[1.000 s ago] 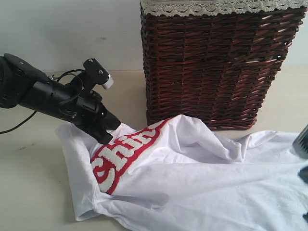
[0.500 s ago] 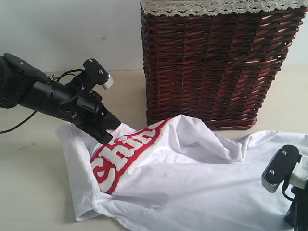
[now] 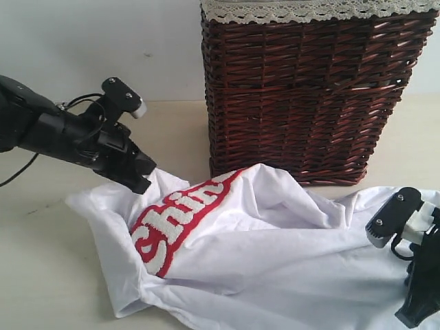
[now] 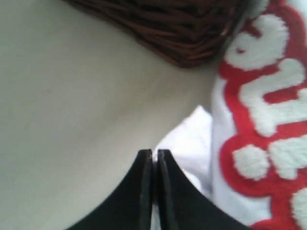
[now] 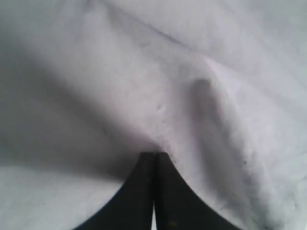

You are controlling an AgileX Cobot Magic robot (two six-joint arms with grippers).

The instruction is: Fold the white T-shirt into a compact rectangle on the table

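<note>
Left wrist view: left gripper [image 4: 152, 153] fingers pinch the white T-shirt [image 4: 189, 139] right at their tips; right gripper [image 5: 154, 155], shut and empty, only rests its tips on the shirt.

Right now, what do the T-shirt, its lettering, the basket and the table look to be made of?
The white T-shirt looks like thin matte knit, probably cotton: it creases softly. The lettering is fuzzy white pile on a red strip, like towelling or flock. The basket is glossy dark brown woven wicker with a pale lace trim. The table is smooth matte beige, perhaps laminate.
</note>
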